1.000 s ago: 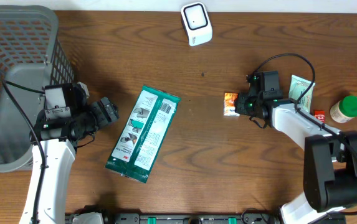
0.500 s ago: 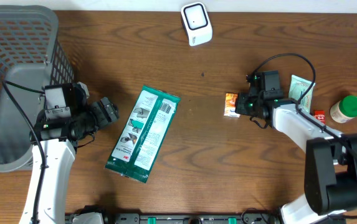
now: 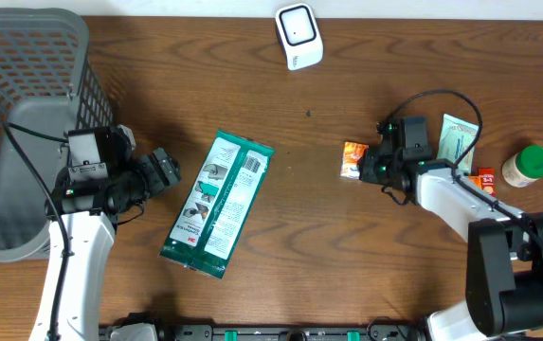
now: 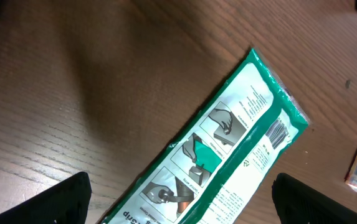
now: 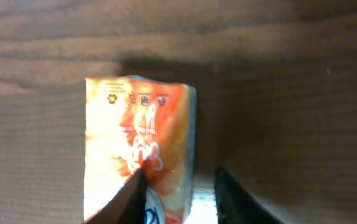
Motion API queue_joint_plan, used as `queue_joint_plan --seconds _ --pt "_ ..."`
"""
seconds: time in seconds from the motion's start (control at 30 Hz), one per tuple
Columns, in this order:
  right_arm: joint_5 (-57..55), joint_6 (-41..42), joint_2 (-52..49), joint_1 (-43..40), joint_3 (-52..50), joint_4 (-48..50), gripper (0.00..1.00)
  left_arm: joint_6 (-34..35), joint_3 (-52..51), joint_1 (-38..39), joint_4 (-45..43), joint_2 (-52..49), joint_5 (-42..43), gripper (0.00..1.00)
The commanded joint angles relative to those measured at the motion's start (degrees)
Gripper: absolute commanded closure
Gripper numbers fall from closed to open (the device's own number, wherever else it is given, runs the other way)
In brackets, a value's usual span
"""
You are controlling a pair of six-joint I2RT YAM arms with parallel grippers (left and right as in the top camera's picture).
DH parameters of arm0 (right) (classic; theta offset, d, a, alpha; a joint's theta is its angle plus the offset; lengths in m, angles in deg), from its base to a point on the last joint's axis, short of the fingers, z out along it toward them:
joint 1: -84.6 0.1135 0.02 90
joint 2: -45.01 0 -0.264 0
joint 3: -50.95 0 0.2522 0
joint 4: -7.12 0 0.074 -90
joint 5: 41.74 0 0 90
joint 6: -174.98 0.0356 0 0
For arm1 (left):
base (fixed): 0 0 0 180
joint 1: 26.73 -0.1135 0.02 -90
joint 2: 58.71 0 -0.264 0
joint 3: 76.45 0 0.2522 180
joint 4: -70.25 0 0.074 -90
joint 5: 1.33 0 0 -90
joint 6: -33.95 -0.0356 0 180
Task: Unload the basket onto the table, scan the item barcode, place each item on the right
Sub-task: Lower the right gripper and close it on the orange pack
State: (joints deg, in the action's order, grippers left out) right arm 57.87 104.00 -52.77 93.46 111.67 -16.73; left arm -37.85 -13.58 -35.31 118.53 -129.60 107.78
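Surrounding orange packet (image 3: 352,159), green pouch (image 3: 219,202), scanner (image 3: 298,36), jar (image 3: 528,166)

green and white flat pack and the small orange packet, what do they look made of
Green and white flat pack: seemingly thin plastic film, glossy; sealed edges and sheen on the print. Small orange packet: likely plastic or foil film, shiny, with a creased, glare-washed face.

The wooden table (image 3: 347,265) bears a grey basket (image 3: 25,57) far left, a white scanner (image 3: 298,36) far centre, a green packet (image 3: 218,203) left of centre, an orange sachet (image 3: 352,159), and at right a pale packet (image 3: 459,137) and green-lidded jar (image 3: 527,166).
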Motion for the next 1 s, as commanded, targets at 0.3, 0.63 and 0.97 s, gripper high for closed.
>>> queue_joint_plan --seconds 0.3,0.63,0.97 --pt "-1.60 0.26 -1.20 -0.15 -2.71 3.04 0.71 0.74 0.35 -0.50 0.15 -0.22 -0.79 0.07" --pt "-1.66 1.33 -2.91 -0.13 -2.82 3.85 0.74 0.74 0.35 -0.52 0.15 -0.22 -0.79 0.07" --pt "0.59 1.31 -5.07 -0.15 -2.75 6.34 0.99 0.74 0.35 -0.52 0.15 -0.22 -0.79 0.07"
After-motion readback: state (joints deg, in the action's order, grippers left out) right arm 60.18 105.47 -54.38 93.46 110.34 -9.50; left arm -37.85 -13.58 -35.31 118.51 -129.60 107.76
